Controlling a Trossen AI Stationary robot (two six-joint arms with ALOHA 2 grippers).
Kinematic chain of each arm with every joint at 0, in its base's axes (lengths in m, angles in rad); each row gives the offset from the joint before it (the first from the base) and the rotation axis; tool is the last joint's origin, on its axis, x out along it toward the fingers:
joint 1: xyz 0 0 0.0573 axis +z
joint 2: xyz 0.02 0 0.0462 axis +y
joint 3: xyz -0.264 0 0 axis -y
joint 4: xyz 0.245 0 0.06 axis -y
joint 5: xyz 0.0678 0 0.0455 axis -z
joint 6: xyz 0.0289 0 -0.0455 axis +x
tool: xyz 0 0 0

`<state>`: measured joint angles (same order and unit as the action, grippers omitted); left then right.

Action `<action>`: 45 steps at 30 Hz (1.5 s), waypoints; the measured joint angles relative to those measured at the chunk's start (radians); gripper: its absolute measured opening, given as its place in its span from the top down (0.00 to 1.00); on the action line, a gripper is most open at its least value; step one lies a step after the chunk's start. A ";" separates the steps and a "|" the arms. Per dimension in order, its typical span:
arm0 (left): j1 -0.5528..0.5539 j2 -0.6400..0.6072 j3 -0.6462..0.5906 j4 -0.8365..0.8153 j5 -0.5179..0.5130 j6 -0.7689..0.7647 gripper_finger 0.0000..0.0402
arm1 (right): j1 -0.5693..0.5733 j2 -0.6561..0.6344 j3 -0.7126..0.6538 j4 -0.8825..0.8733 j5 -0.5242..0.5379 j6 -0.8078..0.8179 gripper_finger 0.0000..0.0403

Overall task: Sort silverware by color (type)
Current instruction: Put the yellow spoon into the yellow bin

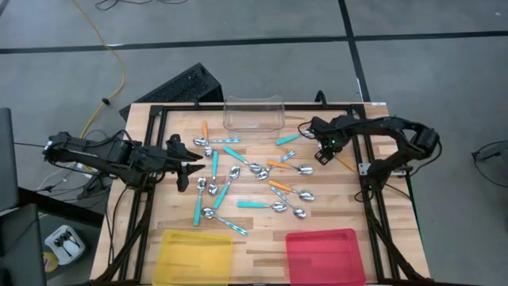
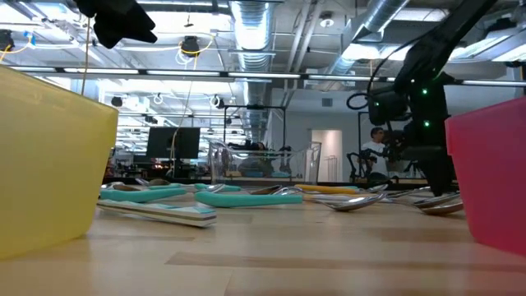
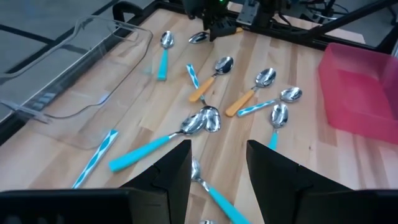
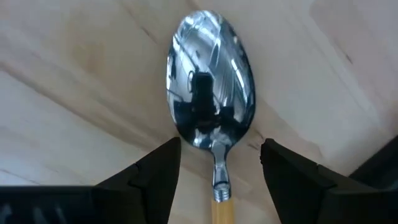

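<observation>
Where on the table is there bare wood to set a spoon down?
Bare wood lies in the strip between the spoons and the yellow tray and red tray, and in the gap between the two trays. The middle, from the clear tub down, is crowded; the right gripper is low over a spoon there.

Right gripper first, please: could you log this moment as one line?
right gripper: open, straddling orange spoon on table | left gripper: open, empty, above teal spoons | trays: no spoons seen
</observation>
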<state>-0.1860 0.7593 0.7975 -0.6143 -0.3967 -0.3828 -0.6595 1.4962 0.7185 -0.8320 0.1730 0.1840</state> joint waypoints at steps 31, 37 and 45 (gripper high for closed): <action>0.000 0.000 0.000 0.000 -0.021 0.004 0.66 | -0.034 -0.170 -0.027 0.073 0.009 0.023 0.95; 0.000 0.000 0.000 0.000 -0.059 0.008 0.66 | 0.037 -0.370 -0.026 0.086 -0.002 0.074 0.95; 0.000 0.000 0.000 0.000 -0.102 0.009 0.66 | 0.255 -0.554 -0.025 0.309 -0.018 0.133 0.95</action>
<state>-0.1856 0.7593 0.7975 -0.6147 -0.4985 -0.3742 -0.4043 0.9420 0.6937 -0.5227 0.1553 0.3169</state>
